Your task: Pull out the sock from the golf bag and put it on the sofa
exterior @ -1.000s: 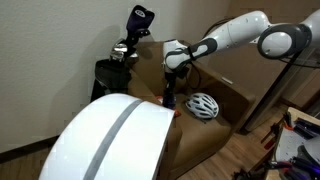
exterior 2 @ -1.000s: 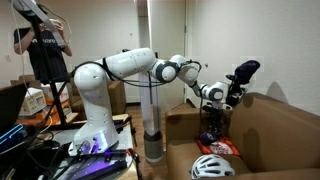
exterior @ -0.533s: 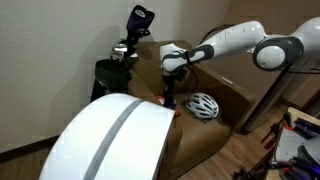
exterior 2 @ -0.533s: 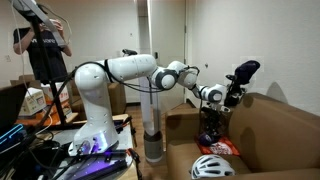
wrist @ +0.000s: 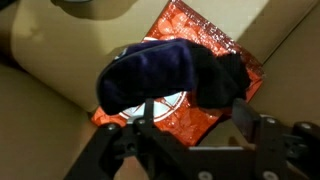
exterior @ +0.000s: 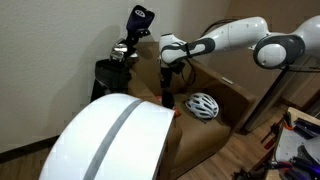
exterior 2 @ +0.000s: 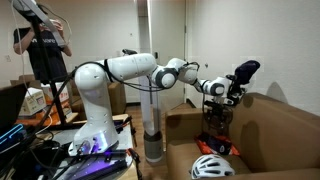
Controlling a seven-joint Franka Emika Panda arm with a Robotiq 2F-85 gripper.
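— On the sofa (exterior: 215,135) seat, what is that dark strip?
— The sock (exterior: 165,86). It is navy and limp, and it lies below the fingers (wrist: 244,115), fully out of the golf bag (exterior: 108,75).
— So the fingers have hold of it?
— No, they are opening and have let it go. In the wrist view the fabric lies beyond them.
— Does the lower end touch the sofa?
— I cannot tell. The sock lies on a packet on the seat.
— Where is the golf bag?
— Upright just beside the sofa's back. Silvery club heads (exterior: 122,48) and a dark blue head cover (exterior: 141,17) stick out of its top.
— Is anything lying on the sofa?
— A white helmet (exterior: 202,104) is on the seat, near the sock. In the wrist view a shiny orange-red packet (wrist: 195,35) lies on the seat right under the sock.
— And the big white shape?
— A dome (exterior: 110,140) with a grey stripe. In an exterior view it stands in front of the sofa and hides part of it.
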